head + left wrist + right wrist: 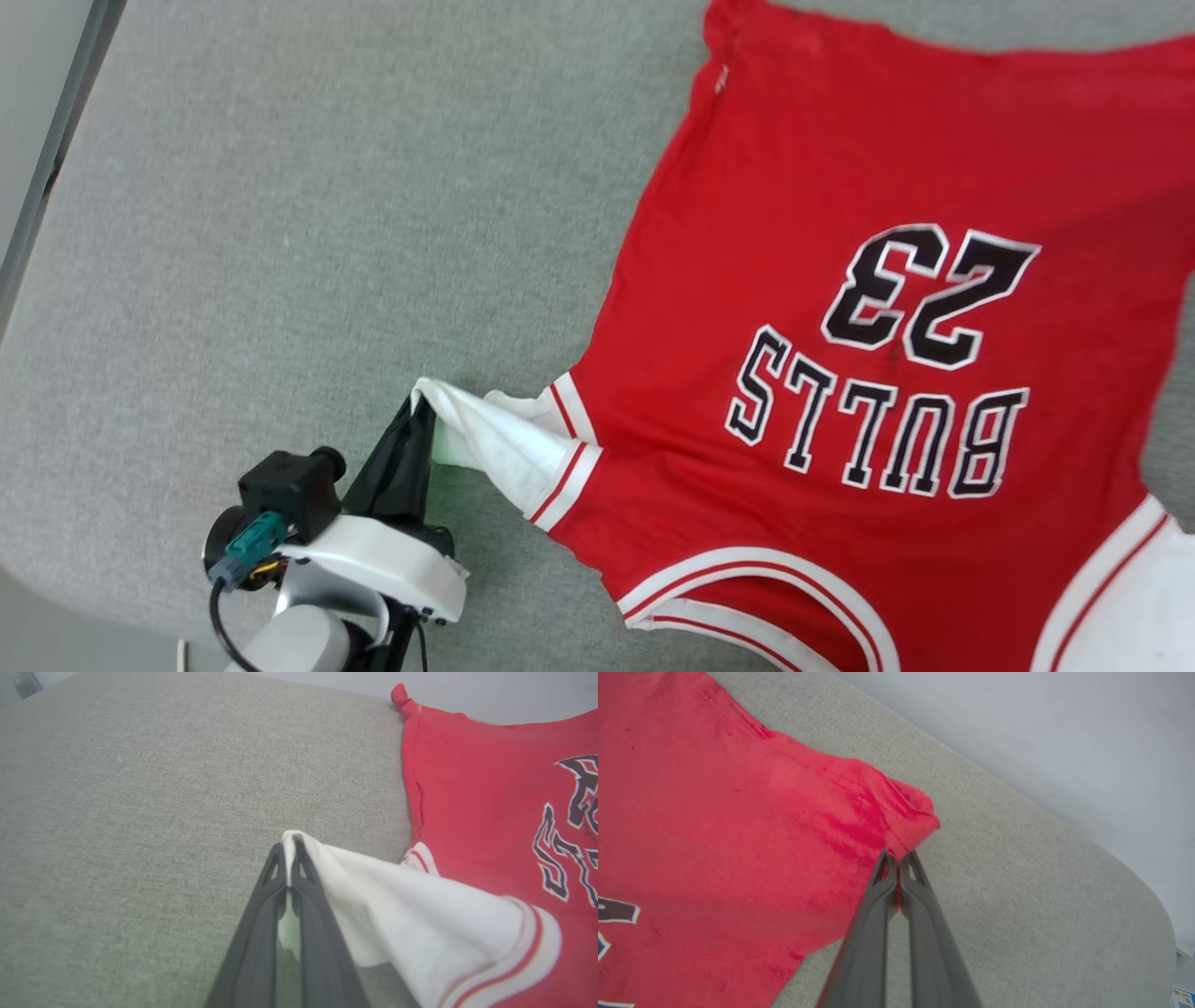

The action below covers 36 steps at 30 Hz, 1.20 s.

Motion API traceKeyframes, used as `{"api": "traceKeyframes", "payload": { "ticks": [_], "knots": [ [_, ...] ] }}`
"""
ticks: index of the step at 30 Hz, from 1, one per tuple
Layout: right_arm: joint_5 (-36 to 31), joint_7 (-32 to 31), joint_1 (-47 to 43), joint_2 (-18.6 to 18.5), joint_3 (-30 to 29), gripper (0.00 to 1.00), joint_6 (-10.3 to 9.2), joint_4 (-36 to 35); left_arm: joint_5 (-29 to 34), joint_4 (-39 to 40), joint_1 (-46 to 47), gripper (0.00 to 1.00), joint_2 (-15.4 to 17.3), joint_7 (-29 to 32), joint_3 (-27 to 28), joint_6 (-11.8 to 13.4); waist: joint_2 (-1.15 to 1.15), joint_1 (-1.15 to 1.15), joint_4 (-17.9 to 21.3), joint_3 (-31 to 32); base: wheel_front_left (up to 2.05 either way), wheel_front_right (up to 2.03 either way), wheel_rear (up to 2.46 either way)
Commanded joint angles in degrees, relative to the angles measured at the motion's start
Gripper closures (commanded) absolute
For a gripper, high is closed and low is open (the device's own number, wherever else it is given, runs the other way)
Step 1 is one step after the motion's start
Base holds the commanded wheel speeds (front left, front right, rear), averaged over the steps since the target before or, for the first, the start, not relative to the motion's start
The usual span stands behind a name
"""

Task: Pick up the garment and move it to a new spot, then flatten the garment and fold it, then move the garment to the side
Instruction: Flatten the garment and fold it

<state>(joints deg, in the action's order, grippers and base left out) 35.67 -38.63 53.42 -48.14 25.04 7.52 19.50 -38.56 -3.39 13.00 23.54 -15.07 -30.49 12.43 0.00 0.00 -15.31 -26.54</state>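
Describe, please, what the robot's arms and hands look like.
The left hand has two long, dark, tapering fingers with triangular cut-outs near the tips. Behind it sit a glossy white shell, a black camera block with a teal connector, a black cable and a pale grey forearm. The right hand looks alike.

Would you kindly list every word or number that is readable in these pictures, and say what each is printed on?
"BULLS": black, white-edged letters on the red garment, upside down in the head view.
"23": same lettering, on the same garment, above "BULLS" in that view.
Small white tag on the garment's side edge: too small to read.
Colourful printed item at the right wrist view's lower right corner: too blurred to read.
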Motion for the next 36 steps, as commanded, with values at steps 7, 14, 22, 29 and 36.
{"api": "traceKeyframes", "payload": {
  "ticks": [7, 14, 22, 29, 36],
  "knots": [
    [4.53, 5.82, -15.03, -5.44, 0.44, 1.00, -0.07, -5.64, -1.06, -0.28, -4.98, 1.00, 1.57, -0.13, 2.25, 1.55, 0.00, 0.00, 6.09, 9.86, 0.00, 0.00, 0.00],
    [6.27, 9.14, -29.17, -5.89, -5.43, 1.00, -0.07, -8.72, -1.88, 0.23, -8.40, 1.00, 2.61, -0.13, 3.28, 2.62, 0.00, 0.00, 8.82, 13.43, 0.00, 0.00, 0.00],
    [5.38, 12.72, -47.70, -0.98, -15.34, 1.00, -0.07, -11.18, -2.37, 1.06, -11.65, 1.00, 3.92, -0.13, 4.43, 3.77, 0.00, 0.00, 11.33, 16.02, 0.00, 0.00, 0.00],
    [3.38, 12.15, -62.38, 6.82, -22.71, 1.00, -0.07, -12.67, -2.73, 1.44, -12.75, 1.00, 4.49, 0.07, 4.51, 4.28, 0.00, 0.00, 12.06, 17.02, 0.00, 0.00, 0.00],
    [2.58, 10.21, -71.29, 14.44, -24.58, 1.00, -0.07, -11.00, -2.87, 1.20, -12.84, 1.00, 4.62, 0.30, 4.36, 4.33, 0.00, 0.00, 12.17, 16.99, 0.00, 0.00, 0.00]
  ]
}}
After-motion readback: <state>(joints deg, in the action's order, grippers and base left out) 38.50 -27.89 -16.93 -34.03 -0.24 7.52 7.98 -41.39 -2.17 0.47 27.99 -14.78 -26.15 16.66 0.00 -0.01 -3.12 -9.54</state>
